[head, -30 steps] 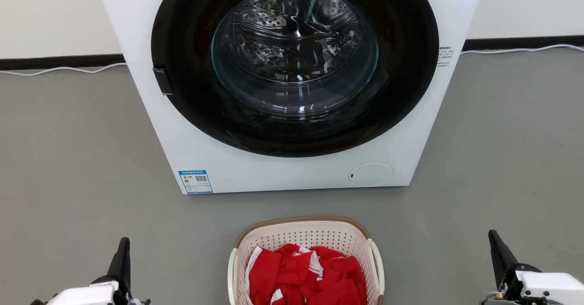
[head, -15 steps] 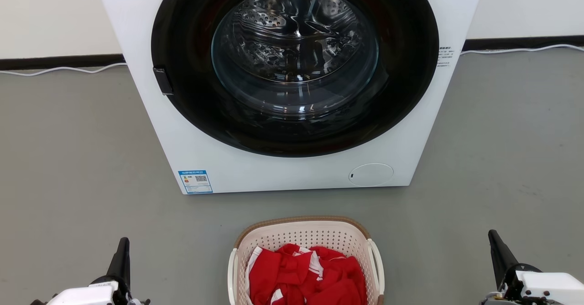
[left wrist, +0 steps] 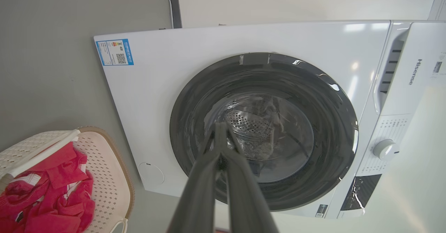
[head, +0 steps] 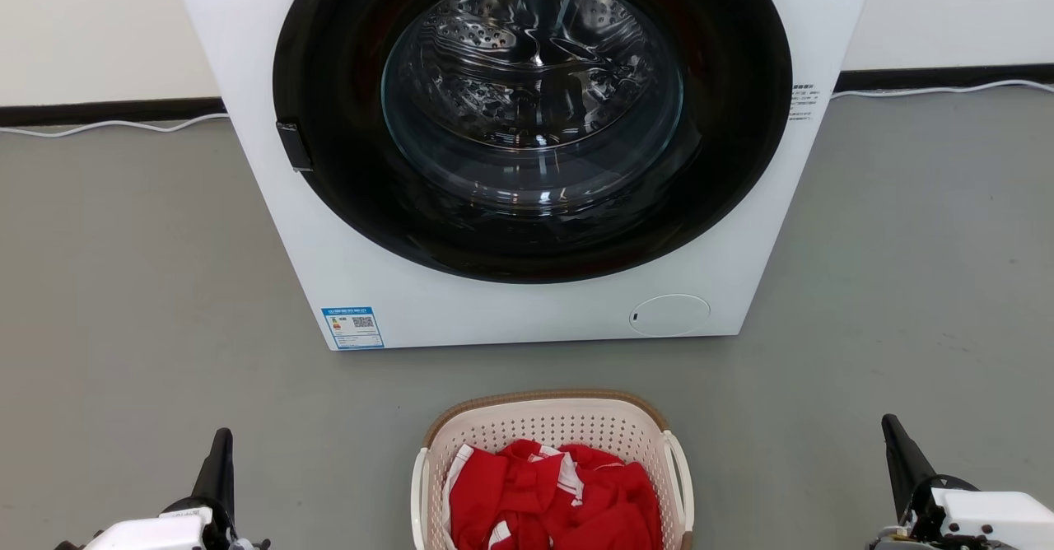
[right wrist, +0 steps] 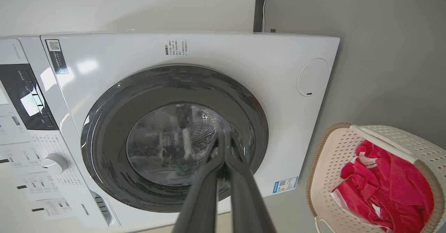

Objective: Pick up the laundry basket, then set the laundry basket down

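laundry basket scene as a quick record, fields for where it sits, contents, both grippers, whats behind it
basket: laundry basket on the grey floor, between the two grippers
contents: red and white clothing
handles: white, one on each side, neither gripped
behind it: white washer, with a gap of floor between them
left gripper: shut, empty, well off the basket's left side
right gripper: shut, empty, well off the basket's right side
task stage: pickup not yet begun
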Robot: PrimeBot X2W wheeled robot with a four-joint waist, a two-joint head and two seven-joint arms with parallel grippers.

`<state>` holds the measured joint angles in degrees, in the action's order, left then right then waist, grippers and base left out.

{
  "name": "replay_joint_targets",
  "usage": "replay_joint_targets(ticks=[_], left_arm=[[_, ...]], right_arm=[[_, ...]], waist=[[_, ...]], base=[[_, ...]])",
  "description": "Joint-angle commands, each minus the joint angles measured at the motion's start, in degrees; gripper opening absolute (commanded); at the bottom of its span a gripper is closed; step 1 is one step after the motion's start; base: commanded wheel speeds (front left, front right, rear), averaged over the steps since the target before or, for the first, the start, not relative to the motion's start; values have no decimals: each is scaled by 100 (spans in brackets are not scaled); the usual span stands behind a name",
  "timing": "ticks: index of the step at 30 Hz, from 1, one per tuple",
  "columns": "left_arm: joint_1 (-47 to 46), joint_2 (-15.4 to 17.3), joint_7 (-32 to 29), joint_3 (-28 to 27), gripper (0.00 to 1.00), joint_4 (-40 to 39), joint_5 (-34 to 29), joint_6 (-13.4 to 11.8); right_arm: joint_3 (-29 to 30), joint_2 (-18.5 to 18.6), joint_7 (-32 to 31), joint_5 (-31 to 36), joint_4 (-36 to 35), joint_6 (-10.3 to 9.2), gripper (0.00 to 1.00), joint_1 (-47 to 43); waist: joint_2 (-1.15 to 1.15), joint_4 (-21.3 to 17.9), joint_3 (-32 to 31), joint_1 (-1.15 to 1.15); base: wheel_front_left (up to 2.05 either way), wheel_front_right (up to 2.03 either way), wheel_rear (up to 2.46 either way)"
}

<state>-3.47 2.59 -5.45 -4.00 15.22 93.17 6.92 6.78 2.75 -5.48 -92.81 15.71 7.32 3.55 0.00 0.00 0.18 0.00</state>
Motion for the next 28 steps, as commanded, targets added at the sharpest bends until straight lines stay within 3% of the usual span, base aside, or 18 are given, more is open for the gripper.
replay_joint_targets(ticks=[1, 28], left_arm=[[-265, 80, -49, -184, 0, -120, -45, 57], [-267, 64, -68, -207, 0, -119, -64, 57]], right_arm=[[-89, 60, -51, 12, -172, 17, 0, 257], [-67, 45, -68, 30, -170, 17, 0, 259]], waist=[[0, 0, 0, 0], [0, 0, 0, 0]], base=[[0, 0, 0], [0, 0, 0]])
